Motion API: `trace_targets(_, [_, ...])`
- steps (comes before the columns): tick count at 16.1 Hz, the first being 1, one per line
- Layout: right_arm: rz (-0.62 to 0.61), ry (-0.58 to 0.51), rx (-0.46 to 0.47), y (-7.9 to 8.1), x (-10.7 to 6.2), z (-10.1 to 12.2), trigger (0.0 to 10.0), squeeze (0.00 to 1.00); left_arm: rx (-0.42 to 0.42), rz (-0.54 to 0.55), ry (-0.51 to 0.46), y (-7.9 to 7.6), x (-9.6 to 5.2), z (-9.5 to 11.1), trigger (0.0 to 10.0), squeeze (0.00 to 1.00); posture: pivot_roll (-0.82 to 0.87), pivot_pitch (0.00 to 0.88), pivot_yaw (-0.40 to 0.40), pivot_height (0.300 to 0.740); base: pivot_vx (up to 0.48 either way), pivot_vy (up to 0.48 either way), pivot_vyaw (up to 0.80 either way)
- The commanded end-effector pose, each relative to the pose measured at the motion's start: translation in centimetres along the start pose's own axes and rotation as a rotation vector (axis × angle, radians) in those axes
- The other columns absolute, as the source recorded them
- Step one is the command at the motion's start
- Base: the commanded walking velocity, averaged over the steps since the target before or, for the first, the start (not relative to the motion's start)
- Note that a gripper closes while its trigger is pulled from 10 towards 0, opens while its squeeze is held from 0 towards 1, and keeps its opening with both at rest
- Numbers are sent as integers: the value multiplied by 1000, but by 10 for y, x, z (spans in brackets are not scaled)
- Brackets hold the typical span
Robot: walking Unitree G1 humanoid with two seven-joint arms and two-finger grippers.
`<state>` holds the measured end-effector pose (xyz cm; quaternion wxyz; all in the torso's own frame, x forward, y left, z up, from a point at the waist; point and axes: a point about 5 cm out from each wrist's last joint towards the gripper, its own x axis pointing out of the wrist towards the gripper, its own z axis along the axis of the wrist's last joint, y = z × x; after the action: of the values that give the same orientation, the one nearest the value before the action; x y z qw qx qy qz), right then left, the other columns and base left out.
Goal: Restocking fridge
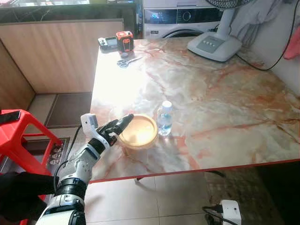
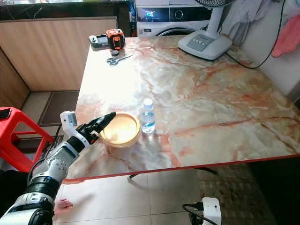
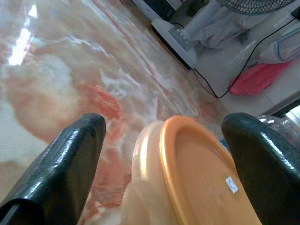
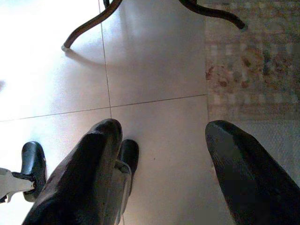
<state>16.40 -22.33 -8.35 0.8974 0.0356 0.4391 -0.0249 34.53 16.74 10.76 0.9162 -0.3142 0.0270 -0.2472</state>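
Observation:
A shallow orange bowl [image 1: 138, 131] sits near the front left edge of the marble table [image 1: 215, 93]. A small clear water bottle [image 1: 164, 118] with a white cap stands just right of it, touching or nearly so. My left gripper [image 1: 121, 124] is open at the bowl's left rim. In the left wrist view the bowl's rim [image 3: 187, 168] lies between the two spread fingers [image 3: 70, 159]. My right gripper [image 4: 161, 159] hangs open over the tiled floor [image 4: 154, 61].
Scissors [image 1: 125, 62], an orange tape measure [image 1: 124, 41] and a black device [image 1: 108, 43] lie at the table's far left. A white fan base [image 1: 214, 45] stands at the back. A red stool [image 1: 21, 140] is left of me. A rug [image 4: 253, 56] and table legs [image 4: 89, 23] are below.

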Motion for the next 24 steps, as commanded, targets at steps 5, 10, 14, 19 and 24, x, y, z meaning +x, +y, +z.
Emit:
trace_targets(5, [-8, 15, 2, -2, -1, -4, 10000, 0, -46, -3, 22, -2, 6, -4, 10000, 0, 58, 59, -41, 740, 0, 0, 0])
trace_targets(10, [-8, 16, 1, -2, -1, -4, 10000, 0, -78, -15, 41, -4, 7, -11, 10000, 0, 56, 56, -40, 740, 0, 0, 0])
trace_targets(14, [-9, 17, 1, -2, -1, -4, 10000, 0, -75, -5, 76, -5, 10, -15, 10000, 0, 56, 57, -41, 740, 0, 0, 0])
trace_targets(19, [-8, 18, 2, -2, -1, -4, 10000, 0, -80, -1, 93, -5, 10, -17, 0, 0, 58, 61, -39, 740, 0, 0, 0])
trace_targets(24, [-8, 21, 1, -2, -1, -5, 10000, 0, -77, -6, 112, -6, 9, -22, 0, 0, 59, 64, -38, 740, 0, 0, 0])
